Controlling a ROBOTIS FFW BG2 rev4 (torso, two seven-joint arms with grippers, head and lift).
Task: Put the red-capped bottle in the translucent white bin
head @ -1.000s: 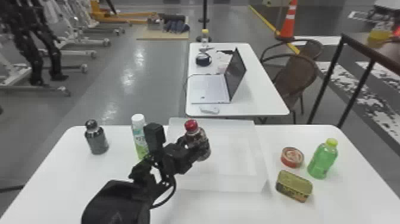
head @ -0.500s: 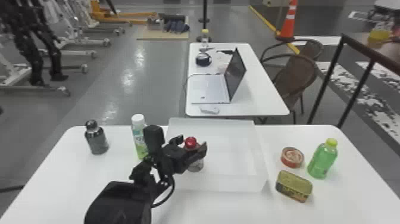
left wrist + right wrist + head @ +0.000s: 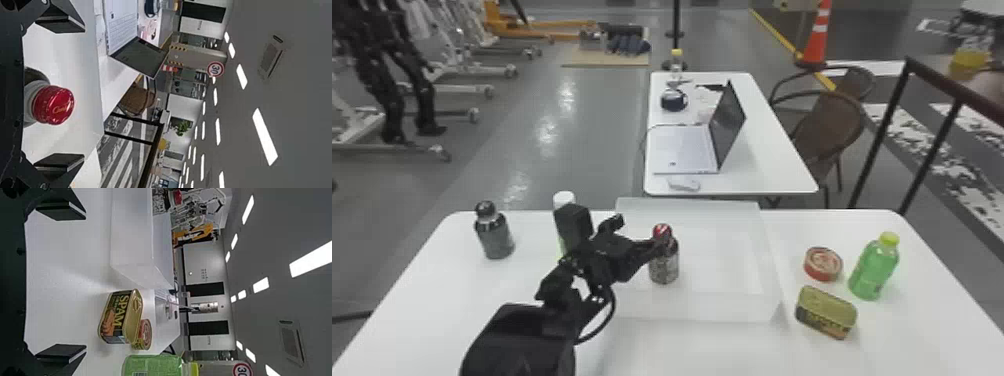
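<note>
Compared with the earlier head views, the red-capped bottle is lower and my left gripper has released it, fingers spread either side. Bottle noted upright inside the translucent white bin, nearer its left wall. Placement judged achieved; withdrawal outstanding.

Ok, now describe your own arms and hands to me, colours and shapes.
The left arm is black, with a bulky rounded housing, a looping black cable and a boxy black block. The left hand and right hand each have two black, angular, wedge-like fingers.
</note>
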